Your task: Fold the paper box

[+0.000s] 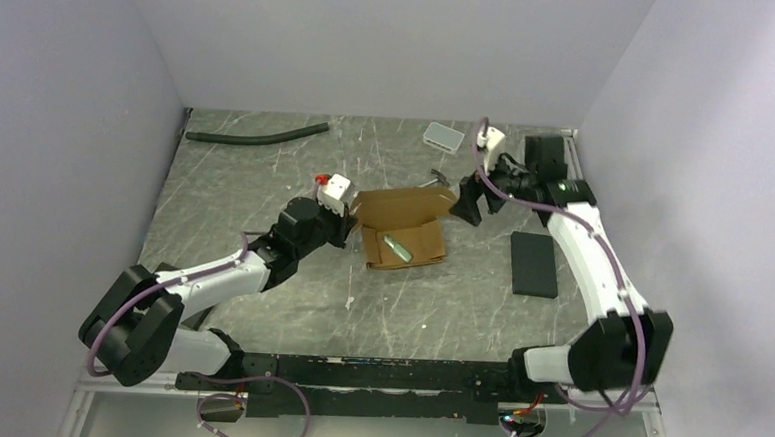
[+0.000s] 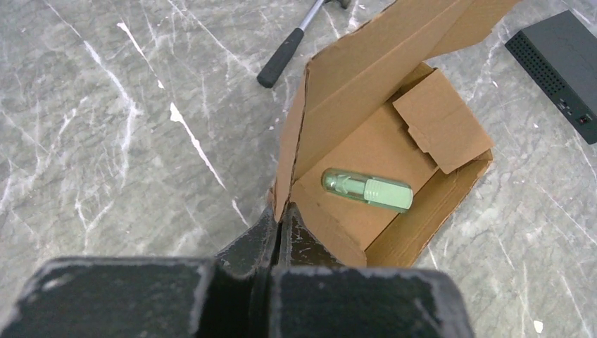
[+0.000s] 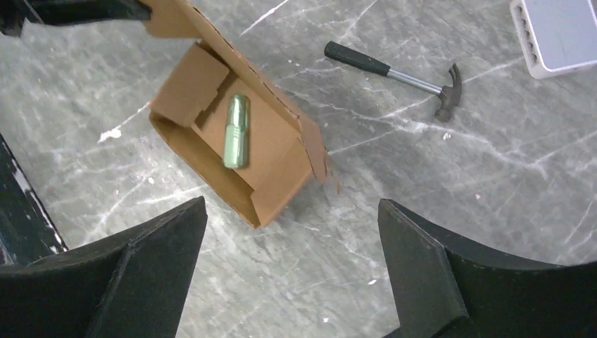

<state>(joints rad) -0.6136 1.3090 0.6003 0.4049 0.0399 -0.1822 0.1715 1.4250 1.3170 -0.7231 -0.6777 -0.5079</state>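
The paper box (image 1: pixel 403 224) is a brown cardboard carton in the middle of the table, its lid flap (image 2: pixel 366 63) raised. A pale green capped vial (image 2: pixel 367 190) lies inside it. My left gripper (image 2: pixel 281 220) is shut on the box's wall at the back left corner, where the lid meets the base. That gripper (image 1: pixel 347 219) sits at the box's left end. My right gripper (image 3: pixel 292 208) stands wide open with nothing between its fingers. It hovers a little off the box's (image 3: pixel 232 141) right end, apart from the cardboard.
A hammer (image 3: pixel 401 74) lies just behind the box. A flat black slab (image 1: pixel 533 263) is to the box's right, a small white tray (image 1: pixel 442 135) at the back, and a dark hose (image 1: pixel 258 134) at the back left. Grey walls close in three sides.
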